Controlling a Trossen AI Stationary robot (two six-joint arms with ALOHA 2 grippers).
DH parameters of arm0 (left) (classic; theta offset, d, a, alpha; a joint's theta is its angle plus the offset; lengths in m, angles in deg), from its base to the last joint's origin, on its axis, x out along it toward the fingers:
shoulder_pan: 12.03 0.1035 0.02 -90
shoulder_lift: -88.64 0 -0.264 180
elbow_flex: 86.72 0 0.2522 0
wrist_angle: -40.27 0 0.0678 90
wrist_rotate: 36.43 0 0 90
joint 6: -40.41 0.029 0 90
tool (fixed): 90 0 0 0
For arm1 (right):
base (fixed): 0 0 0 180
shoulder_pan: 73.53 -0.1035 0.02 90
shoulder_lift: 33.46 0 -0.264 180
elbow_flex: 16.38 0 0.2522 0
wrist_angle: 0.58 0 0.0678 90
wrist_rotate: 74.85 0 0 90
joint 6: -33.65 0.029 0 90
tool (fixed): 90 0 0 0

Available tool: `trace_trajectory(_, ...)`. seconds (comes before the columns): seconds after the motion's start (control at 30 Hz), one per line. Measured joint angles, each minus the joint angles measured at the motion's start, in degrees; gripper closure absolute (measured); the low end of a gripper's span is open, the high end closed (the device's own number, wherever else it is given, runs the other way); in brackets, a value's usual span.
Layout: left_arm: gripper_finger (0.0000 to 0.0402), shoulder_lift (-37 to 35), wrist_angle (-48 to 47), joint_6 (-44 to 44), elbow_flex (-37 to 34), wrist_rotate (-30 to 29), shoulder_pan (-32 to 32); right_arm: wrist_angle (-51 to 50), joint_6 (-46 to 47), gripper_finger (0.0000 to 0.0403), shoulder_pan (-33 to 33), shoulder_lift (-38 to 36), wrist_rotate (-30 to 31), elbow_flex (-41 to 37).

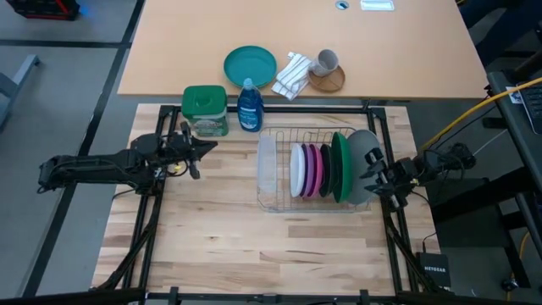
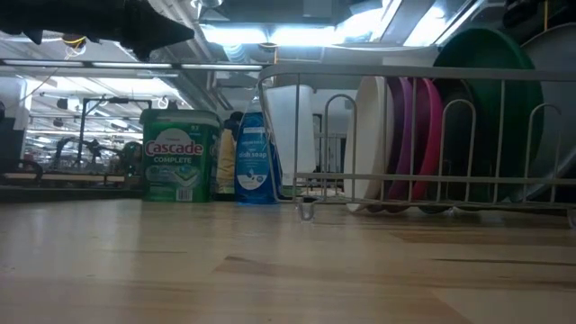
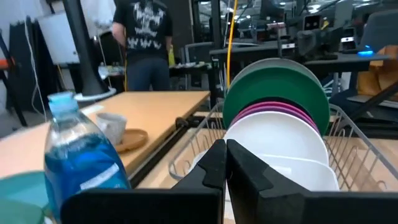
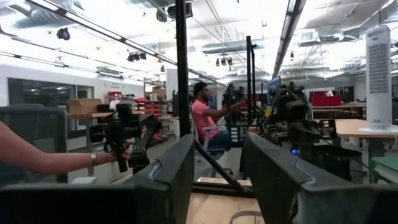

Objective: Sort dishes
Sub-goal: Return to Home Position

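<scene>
Several round plates stand on edge in a wire dish rack (image 1: 275, 182) at the table's right. From left to right they are white (image 1: 296, 169), magenta-pink (image 1: 312, 169), dark grey (image 1: 324, 169), green (image 1: 340, 165) and large light grey (image 1: 360, 144). The left wrist view shows the white plate (image 3: 280, 143) in front and the green one (image 3: 273, 81) behind. My left gripper (image 1: 210, 144) is shut, raised left of the rack and pointing level toward it. My right gripper (image 1: 371, 167) is open over the rack's right end beside the grey plate, with nothing between its fingers (image 4: 168, 180).
A green-lidded tub (image 1: 205, 110) and a blue soap bottle (image 1: 249, 106) stand at the far edge, left of the rack. On the farther table lie a teal plate (image 1: 250, 65), a striped cloth (image 1: 292, 74) and a mug (image 1: 327, 61). People stand in the room beyond.
</scene>
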Motion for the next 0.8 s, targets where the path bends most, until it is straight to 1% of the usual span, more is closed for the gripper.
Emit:
trace_trajectory(0.07, 0.0400, -0.99, -0.07, 1.40, 0.00, 0.00, -0.02, -3.06, -0.01, 0.0255, 0.00, -3.39, -0.01, 0.00)
trace_trajectory(0.1, 0.0400, -1.42, -0.07, 2.26, 0.00, -0.01, -0.02, -3.77, 0.00, 0.0255, 0.00, -3.93, 0.03, -0.01)
trace_trajectory(0.23, 0.0400, -2.95, -0.19, 4.72, 0.01, -0.02, -0.02, -3.95, -0.01, 0.0255, 0.02, -3.77, -0.52, -0.06)
trace_trajectory(0.33, 0.0400, -4.48, -2.24, 6.96, 0.02, -0.10, -0.02, -6.53, 0.10, 0.0255, 0.02, -3.77, 1.15, -0.04)
trace_trajectory(0.57, 0.0400, -8.77, -9.33, 5.51, 0.02, -0.92, -0.02, -5.84, 0.47, 0.0255, 0.02, -3.84, 2.09, -0.02)
trace_trajectory(0.8, 0.0400, -16.16, -15.84, 3.50, 0.02, -0.92, -0.02, -5.11, 1.16, 0.0255, 0.02, -3.84, 4.41, -0.02)
